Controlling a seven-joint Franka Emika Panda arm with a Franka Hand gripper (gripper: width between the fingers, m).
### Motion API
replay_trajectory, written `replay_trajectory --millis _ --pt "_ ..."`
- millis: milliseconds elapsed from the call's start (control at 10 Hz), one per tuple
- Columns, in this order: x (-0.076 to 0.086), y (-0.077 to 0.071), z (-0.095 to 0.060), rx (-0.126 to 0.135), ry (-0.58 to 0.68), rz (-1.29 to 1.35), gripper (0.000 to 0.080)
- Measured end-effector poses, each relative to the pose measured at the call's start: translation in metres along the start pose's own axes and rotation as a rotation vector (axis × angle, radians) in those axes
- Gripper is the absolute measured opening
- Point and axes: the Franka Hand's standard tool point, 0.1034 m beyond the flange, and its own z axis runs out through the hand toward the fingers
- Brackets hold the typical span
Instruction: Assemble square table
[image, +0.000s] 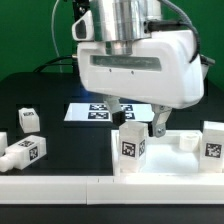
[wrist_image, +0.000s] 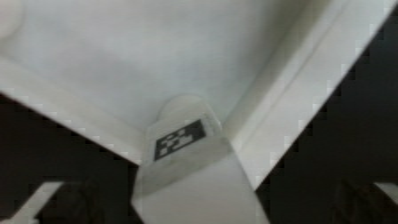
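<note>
The flat white marker board (image: 100, 110) lies on the black table (image: 60, 95), and everything here is placed from it. The white two-finger gripper (image: 140, 122) hangs over the leg at the white panel's corner, its dark jaws standing apart with nothing clamped between them.

Nearer the camera than the marker board, and toward the exterior view's right, lies the white plastic square panel with a raised rim (image: 175, 158) (wrist_image: 107, 50). A stubby white leg bearing a black-and-white square tag (image: 133, 146) (wrist_image: 178, 140) stands upright at the panel's corner just below the open jaws. In the wrist view it rises beside the panel's rim edge; whether it sits in a socket cannot be told. A second tagged leg (image: 214, 141) stands at the panel's far end, well to the exterior view's right of the marker board.

To the exterior view's left of the marker board a third tagged leg (image: 28, 120) lies on its side, and a fourth (image: 24, 152) lies on its side nearer the camera. Bare black table separates these two from the marker board. A long white rail (image: 60, 185) bounds the near side.
</note>
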Motion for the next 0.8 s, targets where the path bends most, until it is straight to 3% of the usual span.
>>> replay_trajectory --millis 300,400,500,700,800 --pt "0.0001 0.0014 0.0020 -0.005 0.001 -0.121 0.0649" --pt "0.0001 0.0014 0.0021 -0.005 0.001 -0.121 0.0521" --pt "-0.0002 0.0011 0.0021 -0.004 0.000 -0.078 0.0521" --pt "-0.0006 0.0008 0.0023 -0.001 -0.002 0.076 0.0283" --pt "-0.0007 0.0008 0.0023 -0.001 -0.002 0.133 0.0283"
